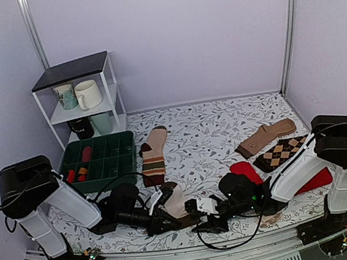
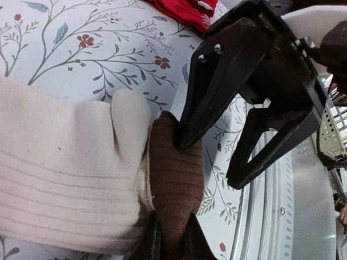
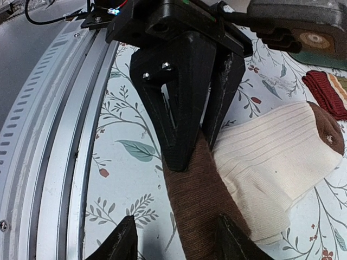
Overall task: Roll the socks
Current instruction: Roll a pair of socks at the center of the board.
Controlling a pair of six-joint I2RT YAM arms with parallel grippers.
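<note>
Left end effector (image 2: pixel 169 245): I see it clenched on the sock's (image 3: pixel 271 157) brown end.
Right end effector (image 3: pixel 178 233): released, straddling it.

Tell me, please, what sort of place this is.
Probably a robot lab's enclosed test booth: plain partition walls on metal posts, a floral tablecloth, and a staged white shelf of mugs.

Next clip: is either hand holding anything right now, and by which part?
The left hand pinches the sock by its dark brown cuff. The right hand stands open astride that cuff and is not gripping it.
</note>
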